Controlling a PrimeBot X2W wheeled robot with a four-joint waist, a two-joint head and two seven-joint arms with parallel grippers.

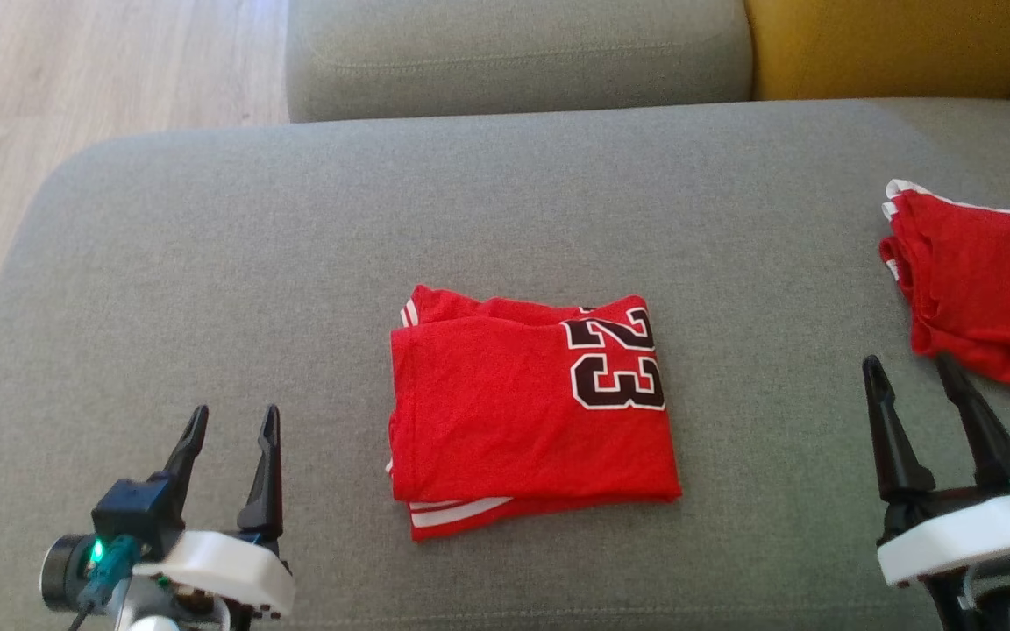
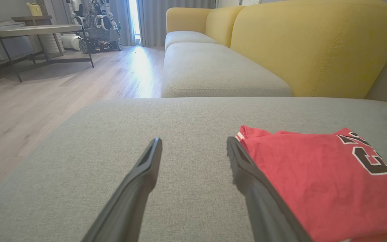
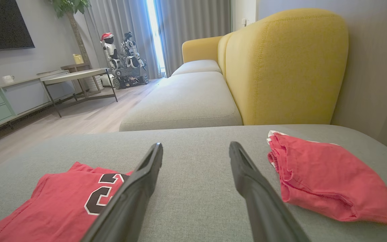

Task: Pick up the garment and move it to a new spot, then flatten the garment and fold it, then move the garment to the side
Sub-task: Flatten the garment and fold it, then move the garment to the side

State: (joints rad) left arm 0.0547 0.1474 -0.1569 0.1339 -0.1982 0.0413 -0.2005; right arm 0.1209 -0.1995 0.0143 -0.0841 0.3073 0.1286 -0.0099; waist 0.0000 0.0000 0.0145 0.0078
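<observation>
The left tool [image 1: 234,414] and the right tool [image 1: 907,364] stand with fingers apart, holding nothing. Between them, touching neither, the folded red fabric jersey with black number 23 [image 1: 531,421] lies flat on the grey fabric sofa seat [image 1: 295,263].

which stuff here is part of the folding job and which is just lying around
In the job: folded red jersey, left gripper, right gripper, grey cushion.
Lying about: crumpled red garment, yellow backrest, side table, parked robot.
</observation>
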